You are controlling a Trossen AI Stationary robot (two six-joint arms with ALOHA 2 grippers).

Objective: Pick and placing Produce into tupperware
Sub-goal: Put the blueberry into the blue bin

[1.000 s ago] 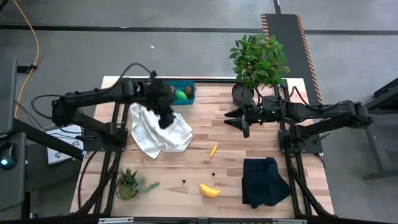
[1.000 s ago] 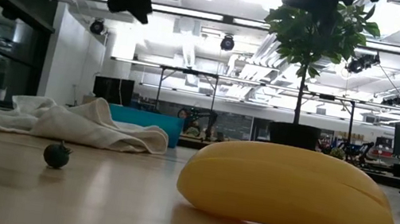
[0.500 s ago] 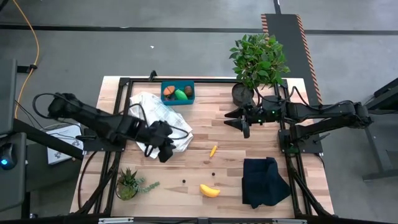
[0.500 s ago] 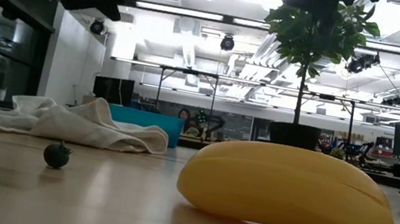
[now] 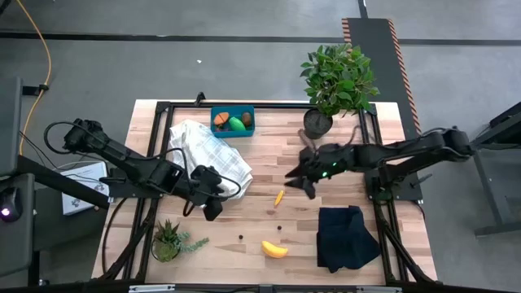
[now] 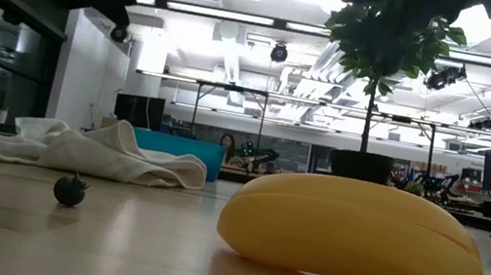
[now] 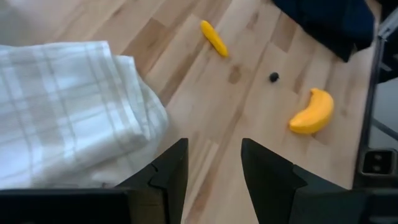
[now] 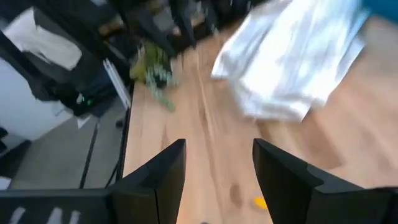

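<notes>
I am between picks, as I judge it; my left gripper (image 5: 211,210) hangs empty with its fingers parted, just off the near corner of the checked cloth (image 5: 213,161); my right gripper (image 5: 303,185), also parted and holding nothing, hovers just beyond the carrot (image 5: 279,196).

The blue box (image 5: 232,122) sits well away from my left gripper, past the cloth at the table's far edge; it already holds a brown piece and a green one (I cannot make out more than that).

Still out on the wood: the carrot, small, slim and smooth, lies between my two grippers; the banana (image 5: 274,249), a plump curved glossy plastic thing, lies nearer the front edge, off to the side of my left gripper; two tiny dark berries (image 5: 240,236) sit on the boards beside it.

Next move, I think: one gripper drops over the carrot, fingers set across its narrow body; it is slick and slender, so the pinch must be centred; the berries will want an even finer one.
</notes>
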